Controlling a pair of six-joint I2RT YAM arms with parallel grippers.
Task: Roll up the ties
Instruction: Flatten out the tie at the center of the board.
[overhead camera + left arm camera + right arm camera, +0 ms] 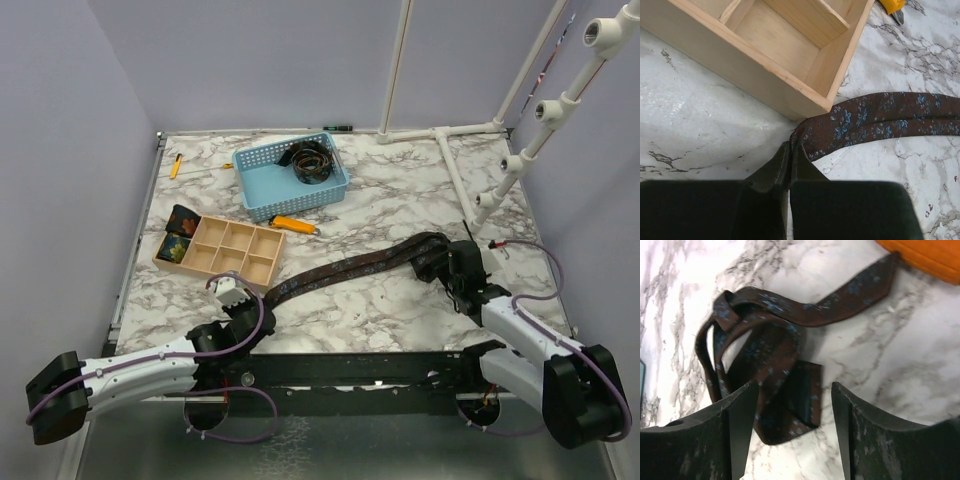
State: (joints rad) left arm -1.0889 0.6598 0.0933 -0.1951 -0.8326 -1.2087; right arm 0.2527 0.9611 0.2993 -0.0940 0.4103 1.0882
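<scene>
Across the middle of the marble table (pixel 400 200) the tie (pixel 345 270) lies stretched out, one end at your left gripper (pixel 228 290), the other bunched in loose folds at your right gripper (pixel 458 262). Your left gripper is pinched closed on the narrow end, just beside the corner of the wooden tray (pixel 805 95). Your right gripper stands open, its fingers astride the folded heap, gripping nothing.

Close it there and you may catch only one layer, so the loops slump into a tangle rather than a coil. Pull too hard and the cloth could slip from the left pinch or drag on the tray corner.

You cannot tell how the heap's layers are stacked, and the left fingers hide the tie's tip. An orange shape (pixel 925 255) at the right wrist view's edge is cut off and unidentifiable.
</scene>
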